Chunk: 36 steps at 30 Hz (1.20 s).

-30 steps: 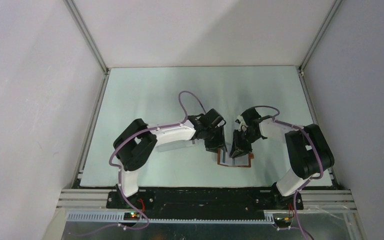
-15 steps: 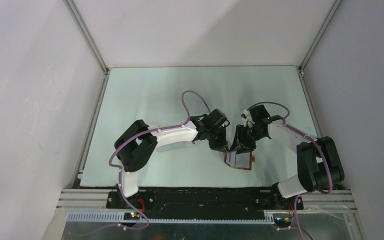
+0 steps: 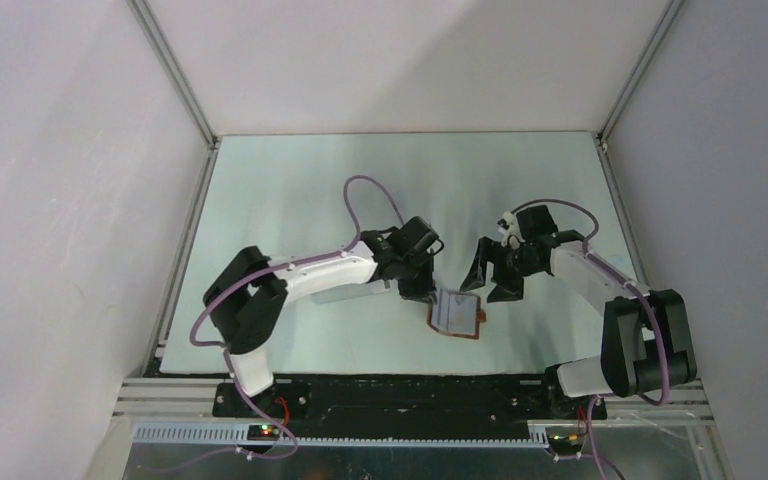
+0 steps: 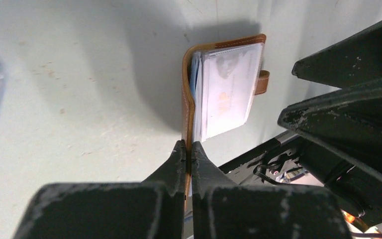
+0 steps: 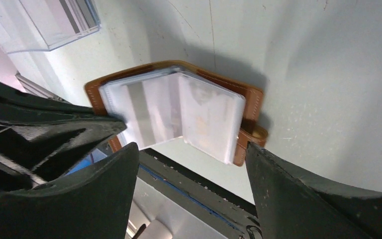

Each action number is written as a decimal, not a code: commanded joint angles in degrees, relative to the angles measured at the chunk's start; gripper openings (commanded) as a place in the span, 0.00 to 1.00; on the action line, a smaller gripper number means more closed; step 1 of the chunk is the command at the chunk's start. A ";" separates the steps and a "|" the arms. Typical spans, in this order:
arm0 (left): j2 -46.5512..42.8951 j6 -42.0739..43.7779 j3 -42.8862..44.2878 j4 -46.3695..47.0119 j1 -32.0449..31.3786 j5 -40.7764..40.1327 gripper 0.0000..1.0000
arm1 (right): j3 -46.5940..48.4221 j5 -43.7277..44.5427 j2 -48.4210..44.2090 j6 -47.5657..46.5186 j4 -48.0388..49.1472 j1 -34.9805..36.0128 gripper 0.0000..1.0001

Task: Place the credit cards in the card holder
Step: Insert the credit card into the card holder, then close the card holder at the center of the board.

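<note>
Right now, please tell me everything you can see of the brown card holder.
The card holder is a tan-brown leather wallet with a stitched edge and a snap tab. It is open, its clear sleeves fanned out, a grey-striped card showing inside. The left gripper is shut on one cover edge; the right gripper, open, does not touch it. It is near the front edge of the table.

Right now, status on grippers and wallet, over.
Left gripper shut on edge of wallet. Right gripper open, apart from wallet. Wallet open, card visible in sleeve. Clear box off to side, not in the way.
</note>
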 commanded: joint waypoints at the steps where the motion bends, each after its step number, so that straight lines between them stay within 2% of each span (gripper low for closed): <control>1: -5.42 2.96 -0.54 -5.25 1.13 -3.73 0.00 | 0.50 -3.86 -0.08 0.83 1.98 -1.03 0.82; 10: -6.26 3.83 -2.38 -7.49 1.49 -4.77 0.00 | -1.13 -9.55 3.49 1.11 7.62 -0.84 0.80; 15: -5.65 4.54 -1.88 -7.72 1.49 -4.49 0.00 | -1.17 -12.57 9.29 -1.60 10.27 0.09 0.77; 18: -5.20 4.71 -1.68 -7.99 1.45 -4.42 0.00 | -1.10 -13.58 12.78 -2.20 11.51 1.05 0.71; 28: -4.42 4.72 -1.81 -8.20 1.42 -4.62 0.00 | -0.99 -12.59 15.83 -2.91 11.36 4.25 0.56; 31: -4.56 4.72 -1.97 -8.40 1.49 -4.89 0.00 | -0.99 -11.92 16.98 -3.11 10.48 4.96 0.49; 36: -4.78 4.57 -2.15 -8.91 1.78 -5.50 0.00 | -0.99 -9.61 17.01 -3.61 7.45 5.52 0.45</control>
